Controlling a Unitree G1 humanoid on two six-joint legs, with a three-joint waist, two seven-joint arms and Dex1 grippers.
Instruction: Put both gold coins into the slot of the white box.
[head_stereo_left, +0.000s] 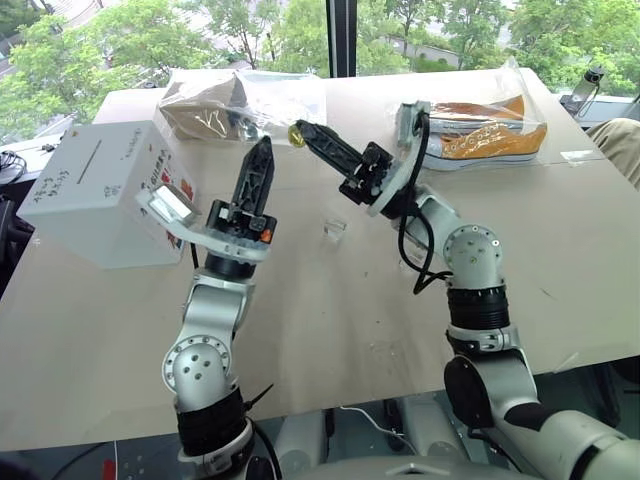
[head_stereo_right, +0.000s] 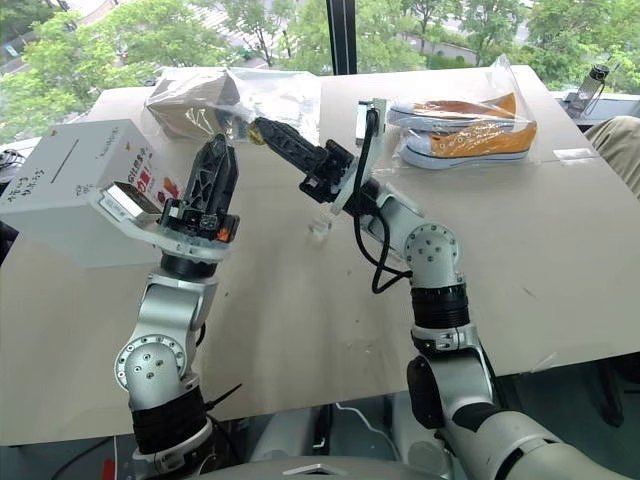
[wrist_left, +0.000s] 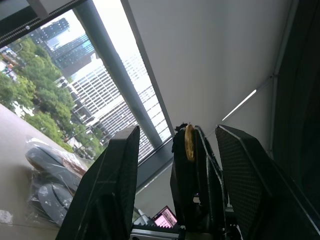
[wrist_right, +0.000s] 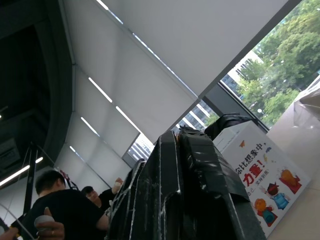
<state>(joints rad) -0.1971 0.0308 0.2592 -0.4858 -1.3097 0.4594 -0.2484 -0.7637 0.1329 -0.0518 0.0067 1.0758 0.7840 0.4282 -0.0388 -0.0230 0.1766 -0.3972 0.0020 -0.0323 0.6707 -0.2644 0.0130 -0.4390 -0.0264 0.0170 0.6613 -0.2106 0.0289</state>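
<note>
Pinching one coin (head_stereo_left: 296, 133) at the tips of the right end effector (head_stereo_left: 303, 133), clamped tight on the disc, raised above the surface (head_stereo_left: 560, 260) and aimed up and toward the box (head_stereo_left: 100, 195). Sitting at the robot's left on the surface, box tilted, slot (head_stereo_left: 89, 160) cut as a thin dark line along its upper face, running roughly from near edge to far edge. Lying well to the box side of the coin, slot beyond the left end effector (head_stereo_left: 262, 150), which stands upright between coin and box. Showing in the left wrist view as partly spread fingers (wrist_left: 112, 190) holding nothing, with the coin (wrist_left: 189, 142) edge-on in the gap between them, close by. Looking like a handover judging from that alignment: left arm nearer the box, right arm carrying the coin. Turning on coin edge matching slot line: disc needs its flat faces parallel to the slit before dropping. Second coin not found on the surface. Lying farther from the box than the coin: a small clear cube (head_stereo_left: 335, 230), plus bagged shoes (head_stereo_left: 480, 135) at the far edge.
</note>
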